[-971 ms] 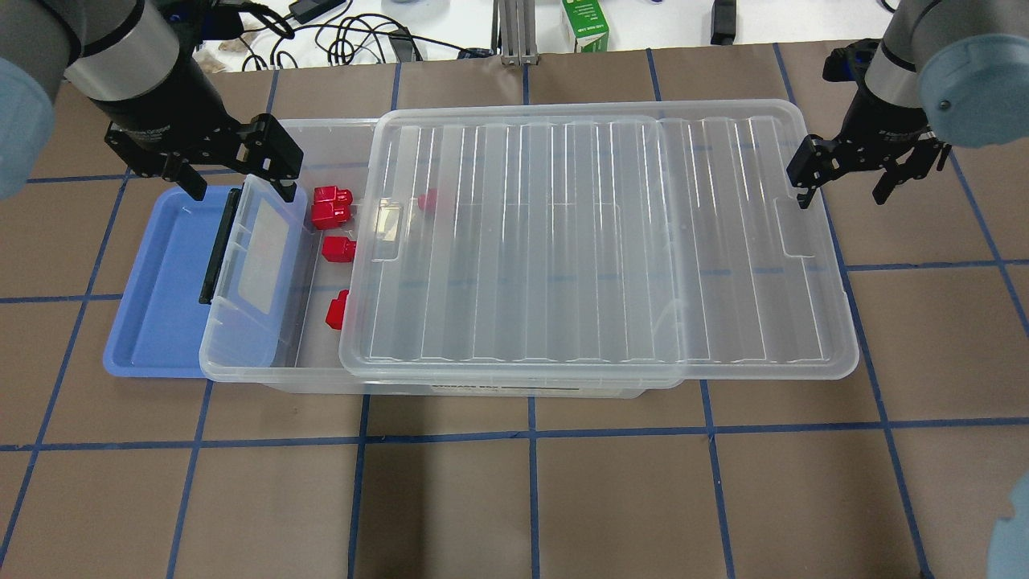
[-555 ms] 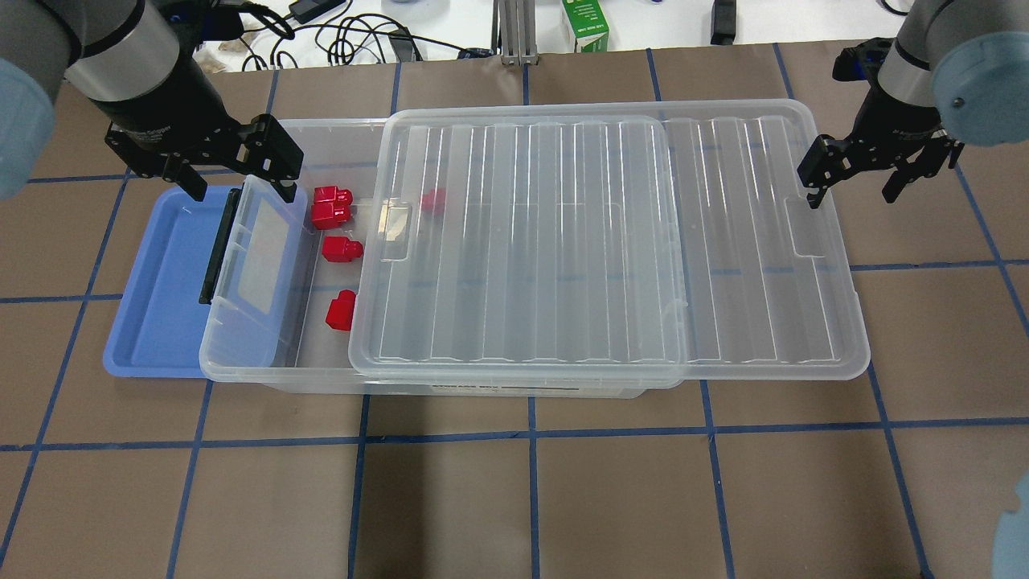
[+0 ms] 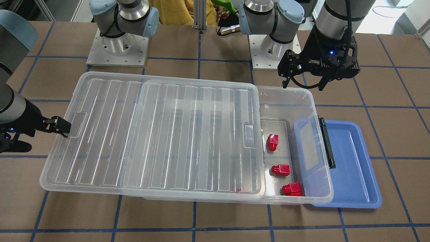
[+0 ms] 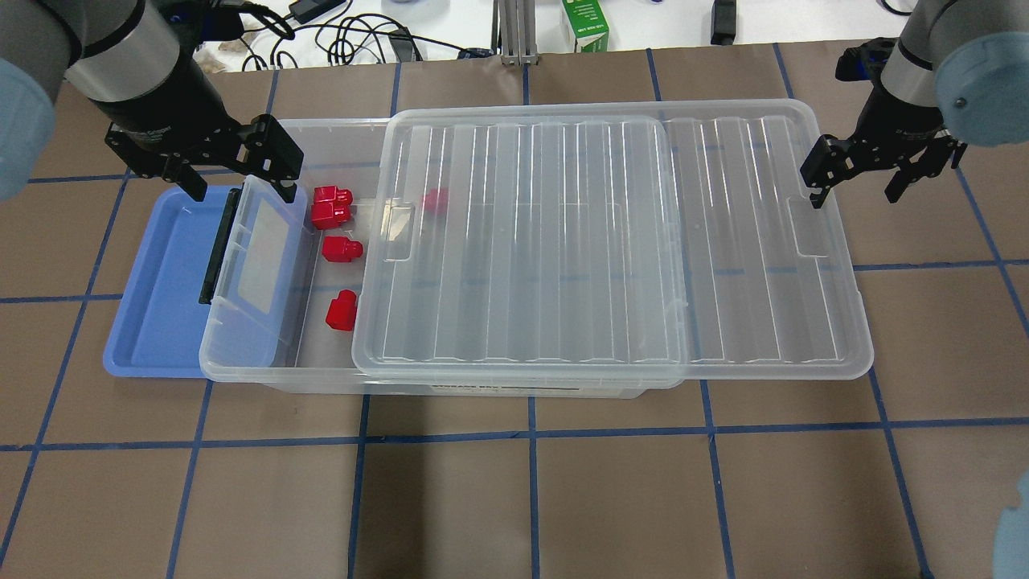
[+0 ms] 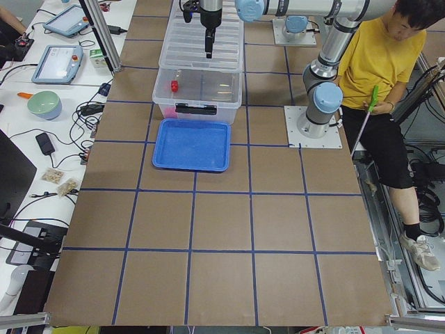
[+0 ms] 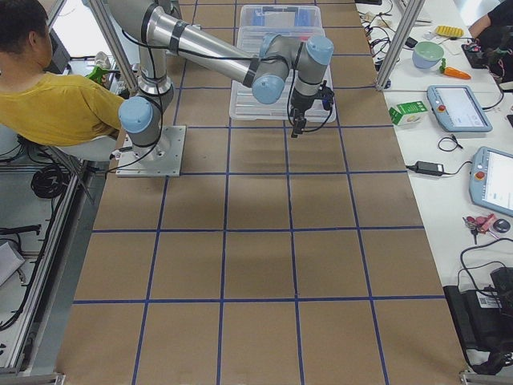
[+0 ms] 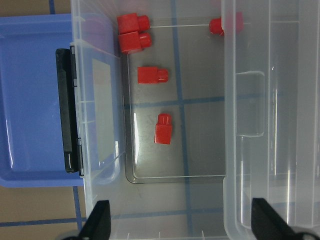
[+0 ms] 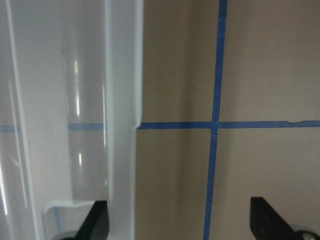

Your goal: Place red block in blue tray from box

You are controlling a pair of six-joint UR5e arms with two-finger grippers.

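The ribbed translucent lid [image 4: 611, 241] has slid further right, overhanging the clear box [image 4: 330, 123] and widening the uncovered strip where glossy stepped red blocks [image 4: 342, 249] lie near the smooth blue tray [image 4: 161, 281]; the left gripper [image 4: 239, 193] and right gripper [image 4: 854, 197] hang spread, holding nothing.

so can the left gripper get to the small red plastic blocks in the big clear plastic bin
Probably yes. The ribbed clear lid sits off the left end of the bin, leaving those red blocks uncovered, and the left gripper hangs open above that end. One further block lies under the lid's edge.
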